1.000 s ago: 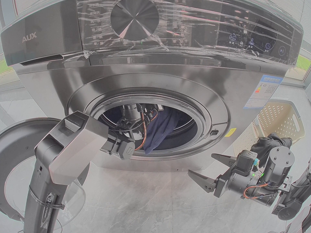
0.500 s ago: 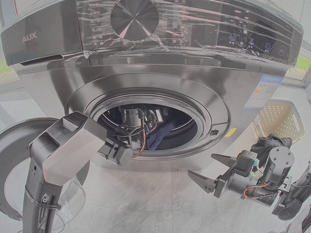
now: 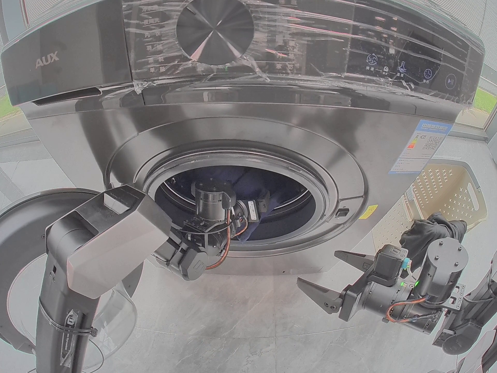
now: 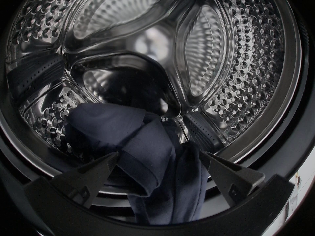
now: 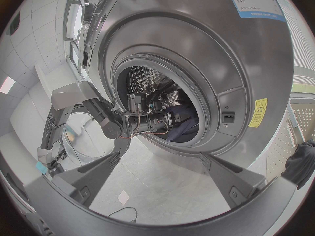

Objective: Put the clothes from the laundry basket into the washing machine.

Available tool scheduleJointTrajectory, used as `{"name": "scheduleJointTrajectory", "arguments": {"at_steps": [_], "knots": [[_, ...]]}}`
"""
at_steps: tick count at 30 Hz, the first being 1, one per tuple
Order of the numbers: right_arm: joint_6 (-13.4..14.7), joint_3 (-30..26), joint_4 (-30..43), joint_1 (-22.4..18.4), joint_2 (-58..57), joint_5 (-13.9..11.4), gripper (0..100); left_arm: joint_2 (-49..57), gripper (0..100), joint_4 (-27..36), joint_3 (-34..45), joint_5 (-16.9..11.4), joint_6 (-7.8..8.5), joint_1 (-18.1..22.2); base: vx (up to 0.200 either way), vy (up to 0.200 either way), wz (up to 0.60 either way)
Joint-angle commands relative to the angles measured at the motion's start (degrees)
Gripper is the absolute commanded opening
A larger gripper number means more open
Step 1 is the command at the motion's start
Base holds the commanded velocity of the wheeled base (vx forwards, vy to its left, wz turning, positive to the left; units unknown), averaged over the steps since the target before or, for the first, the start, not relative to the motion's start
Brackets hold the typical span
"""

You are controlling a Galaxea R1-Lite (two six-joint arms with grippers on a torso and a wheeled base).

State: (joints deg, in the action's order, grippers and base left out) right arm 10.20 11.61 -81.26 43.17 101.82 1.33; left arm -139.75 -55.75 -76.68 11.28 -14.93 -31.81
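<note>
At far left the round glass door point(image 3: 31, 265) of the washing machine point(image 3: 248, 125) stands swung open. Beside it, my left pincer point(image 4: 158, 154) sits at the mouth of the steel drum point(image 4: 249, 49), fingers spread wide and pinching nothing. A navy garment point(image 4: 144, 138) lies between them, heaped on the drum floor and trailing over the front rim. Above, a dial point(image 3: 215, 27) and a plastic-wrapped control panel point(image 3: 310, 32) top the machine. Farther right, my right pincer point(image 3: 318, 268) hangs low before the machine, also spread and empty. A blue label point(image 3: 422, 146) and a yellow sticker point(image 3: 368, 212) mark the front. At far right, the cream laundry basket point(image 3: 455, 187) holds a black garment point(image 3: 432, 231) slumped over its near rim. Pale grey floor tiles point(image 3: 233, 317) run underneath; windows stand behind.
</note>
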Motion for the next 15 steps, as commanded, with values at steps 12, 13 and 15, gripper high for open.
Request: {"name": "scheduleJointTrajectory", "arguments": {"at_steps": [12, 13, 15], "knots": [[-0.01, 0.08, -0.04, 0.08, 0.14, -0.01, 100, -2.72, 0, -0.33, -2.42, -0.55, -0.01, 0.43, 0.0, 0.0, 0.0], [-0.01, 0.08, -0.04, 0.08, 0.14, -0.01, 100, -2.72, 0, -0.33, -2.77, -0.55, -0.01, 0.34, 0.0, 0.0, 0.0], [-0.01, 0.17, -0.12, 0.08, 0.14, -0.01, 100, -2.89, 0, -0.59, -4.0, -0.55, -0.18, 0.25, 0.0, 0.0, 0.0]]}}
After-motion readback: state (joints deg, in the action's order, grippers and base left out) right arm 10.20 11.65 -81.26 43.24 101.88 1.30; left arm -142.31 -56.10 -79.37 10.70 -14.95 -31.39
